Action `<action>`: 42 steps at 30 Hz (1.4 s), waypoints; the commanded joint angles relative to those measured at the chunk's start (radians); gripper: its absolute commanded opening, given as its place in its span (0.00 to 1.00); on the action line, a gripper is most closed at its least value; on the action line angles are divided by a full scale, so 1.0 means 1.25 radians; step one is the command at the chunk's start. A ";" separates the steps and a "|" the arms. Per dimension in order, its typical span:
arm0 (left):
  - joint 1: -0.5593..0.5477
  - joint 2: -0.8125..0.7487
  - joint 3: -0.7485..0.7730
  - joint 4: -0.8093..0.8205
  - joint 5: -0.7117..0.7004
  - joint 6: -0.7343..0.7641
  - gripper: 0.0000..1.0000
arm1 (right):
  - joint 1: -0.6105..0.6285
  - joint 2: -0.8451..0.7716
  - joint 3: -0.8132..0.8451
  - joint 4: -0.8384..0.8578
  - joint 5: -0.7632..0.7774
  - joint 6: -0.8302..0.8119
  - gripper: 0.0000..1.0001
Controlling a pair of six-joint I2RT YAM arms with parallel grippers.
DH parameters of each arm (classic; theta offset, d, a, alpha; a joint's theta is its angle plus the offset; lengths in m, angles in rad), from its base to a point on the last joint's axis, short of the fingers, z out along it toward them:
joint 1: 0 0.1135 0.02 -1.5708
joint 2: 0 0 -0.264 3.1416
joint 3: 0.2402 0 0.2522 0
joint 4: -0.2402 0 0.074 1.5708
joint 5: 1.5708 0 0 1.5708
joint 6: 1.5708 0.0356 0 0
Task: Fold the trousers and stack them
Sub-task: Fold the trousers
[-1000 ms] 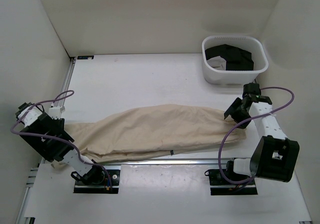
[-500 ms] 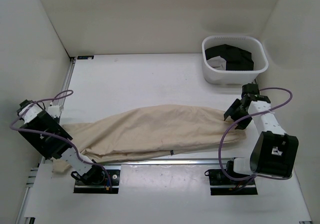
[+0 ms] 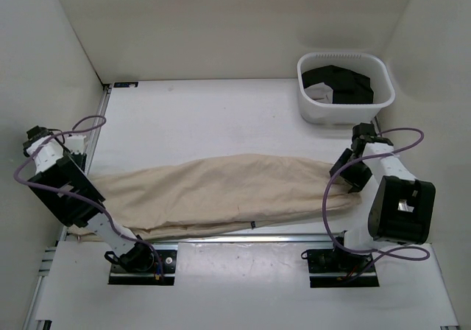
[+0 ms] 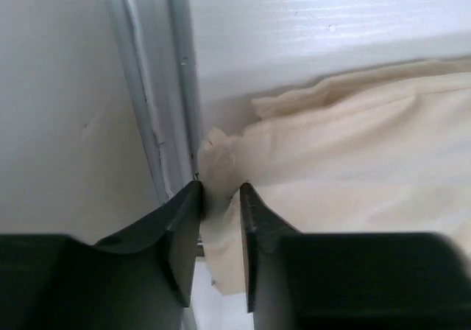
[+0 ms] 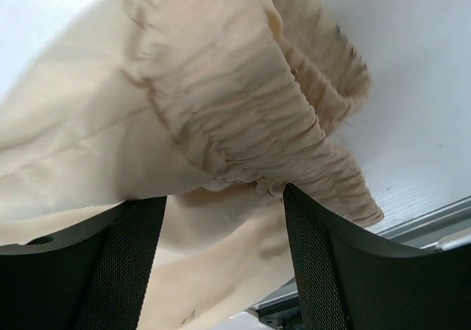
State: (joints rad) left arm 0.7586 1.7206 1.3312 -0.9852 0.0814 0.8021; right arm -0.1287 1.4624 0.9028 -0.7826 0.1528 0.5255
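Note:
The beige trousers (image 3: 221,194) lie stretched left to right across the near part of the table. In the left wrist view my left gripper (image 4: 218,197) is shut on a bunched end of the trousers (image 4: 353,153), right beside the metal rail at the table's left edge. In the top view that gripper is hidden under its own arm. My right gripper (image 3: 347,169) is at the trousers' right end. Its fingers (image 5: 313,241) stand wide apart with the cloth between them, just below the gathered elastic waistband (image 5: 243,116).
A white basket (image 3: 307,102) holding black garments (image 3: 342,83) stands at the back right. A metal rail (image 4: 151,116) runs along the left table edge, and another rail (image 3: 243,238) along the near edge in front of the trousers. White walls enclose the table.
My left arm has swung back and to the left, drawing the trousers' left end toward the left rail. My right gripper has shifted slightly nearer over the waist end.

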 commanded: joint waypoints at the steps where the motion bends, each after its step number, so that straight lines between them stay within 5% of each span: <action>1: -0.003 0.038 0.021 -0.001 -0.014 -0.022 0.43 | 0.004 0.001 0.083 0.006 0.024 -0.047 0.70; 5: -0.003 0.054 0.028 -0.001 -0.021 -0.050 0.58 | 0.004 -0.055 0.155 -0.039 0.046 -0.056 0.82; 10: -0.018 -0.014 0.036 -0.001 -0.028 -0.050 0.65 | -0.018 -0.119 0.193 -0.158 0.102 0.032 0.90; 15: -0.066 -0.130 -0.022 -0.008 -0.056 -0.024 0.69 | -0.027 -0.182 0.043 -0.180 -0.018 0.133 0.92; 22: -0.137 -0.178 -0.184 -0.053 -0.034 -0.035 0.69 | -0.034 -0.192 -0.165 0.059 -0.065 0.197 0.93; 28: -0.210 -0.165 -0.350 0.042 -0.088 -0.099 0.69 | -0.043 -0.020 -0.160 0.209 0.000 0.155 0.93; 30: -0.228 -0.148 -0.396 0.115 -0.164 -0.109 0.69 | -0.052 0.017 -0.160 0.226 -0.021 0.155 0.89; 34: -0.247 -0.084 -0.379 0.141 -0.171 -0.149 0.68 | -0.101 0.094 -0.160 0.268 -0.076 0.175 0.63; 41: -0.383 -0.013 -0.319 0.149 -0.156 -0.195 0.68 | -0.160 0.112 -0.127 0.285 -0.055 0.149 0.00; 42: -0.399 -0.002 -0.308 0.149 -0.156 -0.224 0.68 | -0.171 0.112 -0.089 0.278 -0.055 0.136 0.00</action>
State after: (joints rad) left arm 0.3222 1.6760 0.9112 -0.9276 -0.1501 0.5949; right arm -0.3080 1.5257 0.7826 -0.6804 -0.0257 0.7166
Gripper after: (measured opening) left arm 0.678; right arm 0.041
